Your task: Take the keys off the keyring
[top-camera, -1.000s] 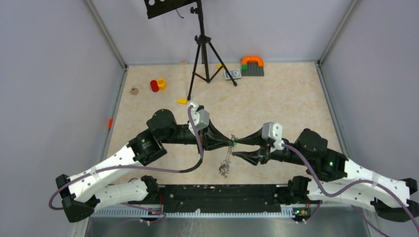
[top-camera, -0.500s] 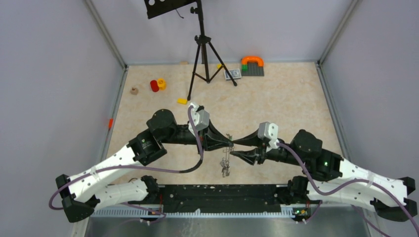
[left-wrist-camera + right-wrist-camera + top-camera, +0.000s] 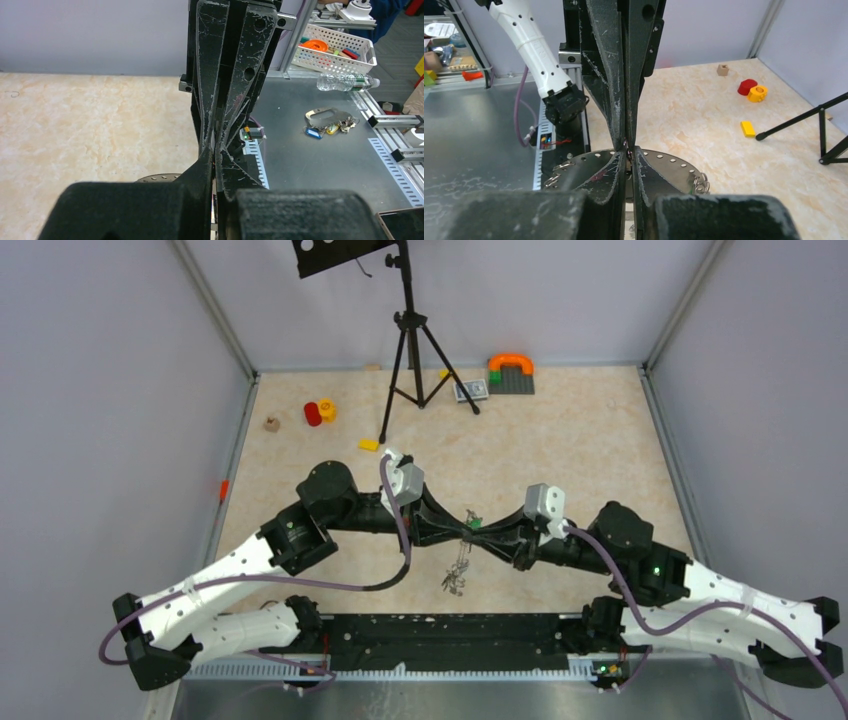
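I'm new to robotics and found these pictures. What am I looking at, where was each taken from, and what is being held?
These are two robot arms, a left arm and a right arm, bolted at the near edge of a table. One picture looks down from above; the other two come from a camera on each wrist, looking along its fingers. The left gripper is shut, seemingly on the keyring, a flat metal disc, and keys dangle below. The right gripper pinches at the same spot, jaws nearly together; what it grips is hidden. Farther back stand a tripod and toy blocks.
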`<control>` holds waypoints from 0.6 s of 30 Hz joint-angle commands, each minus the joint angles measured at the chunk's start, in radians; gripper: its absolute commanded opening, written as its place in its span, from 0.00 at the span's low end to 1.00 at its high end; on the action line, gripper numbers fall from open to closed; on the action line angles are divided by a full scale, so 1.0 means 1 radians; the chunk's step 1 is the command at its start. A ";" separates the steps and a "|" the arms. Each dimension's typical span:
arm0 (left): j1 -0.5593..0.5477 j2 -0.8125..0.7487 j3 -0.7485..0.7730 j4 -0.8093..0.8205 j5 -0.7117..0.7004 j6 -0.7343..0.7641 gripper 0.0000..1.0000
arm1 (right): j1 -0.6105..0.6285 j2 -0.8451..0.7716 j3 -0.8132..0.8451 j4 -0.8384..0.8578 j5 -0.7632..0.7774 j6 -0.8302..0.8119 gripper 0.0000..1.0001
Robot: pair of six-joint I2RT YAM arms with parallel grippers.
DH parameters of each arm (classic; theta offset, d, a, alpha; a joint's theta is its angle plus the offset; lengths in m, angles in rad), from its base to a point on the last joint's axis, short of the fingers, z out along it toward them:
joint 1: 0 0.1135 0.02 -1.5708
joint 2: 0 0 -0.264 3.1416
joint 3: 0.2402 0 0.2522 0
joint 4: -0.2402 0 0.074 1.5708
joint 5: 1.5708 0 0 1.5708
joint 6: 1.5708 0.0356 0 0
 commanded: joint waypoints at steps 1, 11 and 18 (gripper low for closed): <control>0.001 -0.026 0.029 0.055 0.013 0.006 0.00 | 0.006 0.013 0.011 0.034 -0.019 0.003 0.00; 0.002 -0.032 0.033 0.049 0.010 -0.004 0.16 | 0.007 0.022 0.096 -0.070 0.016 -0.043 0.00; 0.002 -0.055 0.028 0.020 -0.010 0.001 0.49 | 0.007 0.039 0.189 -0.197 0.027 -0.100 0.00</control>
